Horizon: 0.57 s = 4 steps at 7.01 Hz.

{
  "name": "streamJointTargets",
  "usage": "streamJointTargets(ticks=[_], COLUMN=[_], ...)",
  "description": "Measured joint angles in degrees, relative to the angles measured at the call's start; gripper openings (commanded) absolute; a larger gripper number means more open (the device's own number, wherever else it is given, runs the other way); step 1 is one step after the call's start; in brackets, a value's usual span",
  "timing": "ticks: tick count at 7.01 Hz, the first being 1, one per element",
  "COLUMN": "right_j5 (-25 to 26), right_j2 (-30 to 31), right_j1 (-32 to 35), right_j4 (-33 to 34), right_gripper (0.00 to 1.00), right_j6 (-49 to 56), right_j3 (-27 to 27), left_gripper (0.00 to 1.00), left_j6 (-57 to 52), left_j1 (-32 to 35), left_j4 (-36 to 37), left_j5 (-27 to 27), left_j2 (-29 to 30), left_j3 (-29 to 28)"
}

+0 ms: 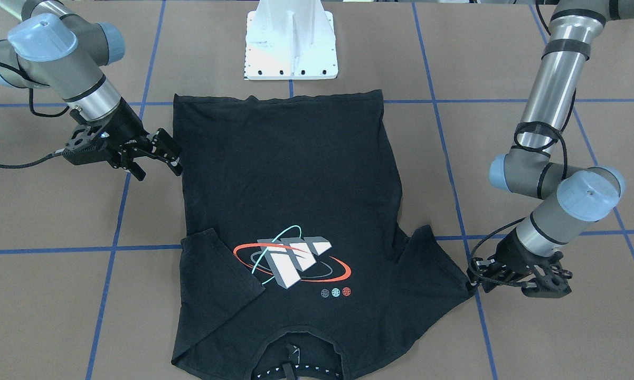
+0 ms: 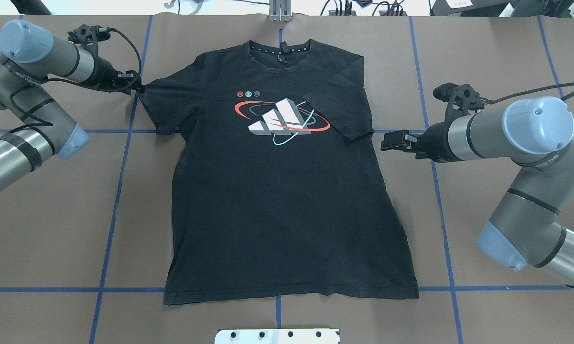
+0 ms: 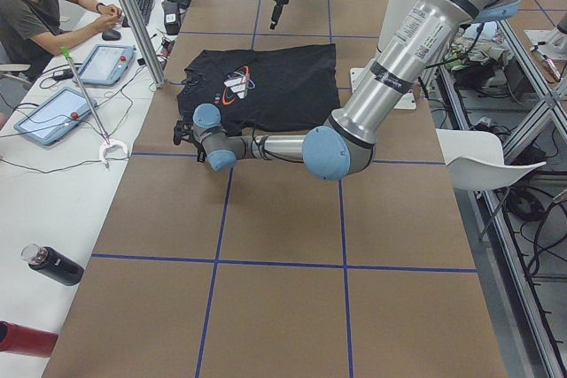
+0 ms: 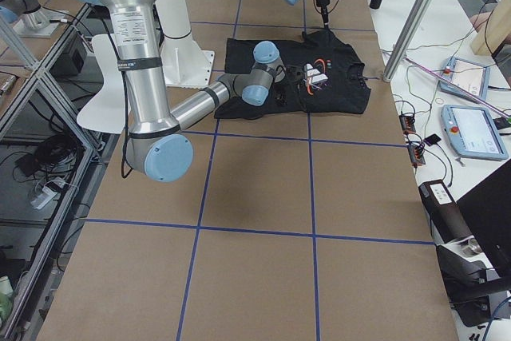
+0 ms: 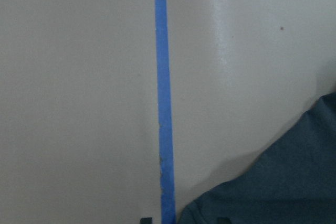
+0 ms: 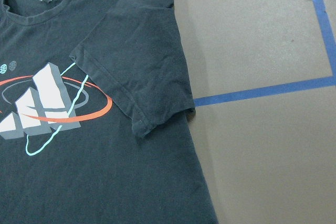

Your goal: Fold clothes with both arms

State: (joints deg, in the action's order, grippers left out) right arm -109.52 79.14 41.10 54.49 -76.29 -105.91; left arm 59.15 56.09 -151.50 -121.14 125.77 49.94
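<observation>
Fingers [image 1: 169, 152] of the right gripper [image 1: 159, 172] stood wide apart in the front-facing view, just beside the side edge of the black T-shirt [image 1: 285, 174] and holding nothing; the left gripper [image 1: 474, 279] sat at the tip of the spread sleeve [image 1: 438, 264] — whether it pinched the cloth could not be told. From overhead, the T-shirt lay flat, graphic [image 2: 279, 117] up, midway along the table [image 2: 482, 48], collar [image 2: 279, 48] at the edge far from the robot and hem [image 2: 291, 295] toward the white mounting base [image 2: 277, 335] at the near edge; the folded sleeve [image 2: 337, 107] on the robot's right lay in over the chest, its corner overlapping the graphic. The exterior left view showed the near arm [image 3: 394, 64] reaching low to the garment's near side; a seated person [image 3: 35, 15] worked at a white bench [image 3: 44, 210] beside the table. The exterior right view had the left gripper, far off, pointing down at the spread sleeve; the left wrist camera saw a blue tape line [image 5: 164, 103] on bare tabletop, with a fabric edge in its lower right corner — two small dark tips [image 5: 146, 221] barely showed at the bottom, set apart. The right wrist camera looked on the folded sleeve, the graphic and a tape crossing [image 6: 331, 80] beside them.
</observation>
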Motion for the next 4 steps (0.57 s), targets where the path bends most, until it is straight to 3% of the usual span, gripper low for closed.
streamJointTargets(ticks=[4], right_j5=[0.01], right_j2=[0.11], right_j1=[0.03], right_j4=[0.0], right_gripper=[0.99], right_j6=[0.0], right_j3=[0.01], left_gripper=[0.41], left_j6=[0.0], left_j1=[-0.14], left_j4=[-0.11], left_j5=[0.05], left_j2=[0.34], left_j3=[-0.18])
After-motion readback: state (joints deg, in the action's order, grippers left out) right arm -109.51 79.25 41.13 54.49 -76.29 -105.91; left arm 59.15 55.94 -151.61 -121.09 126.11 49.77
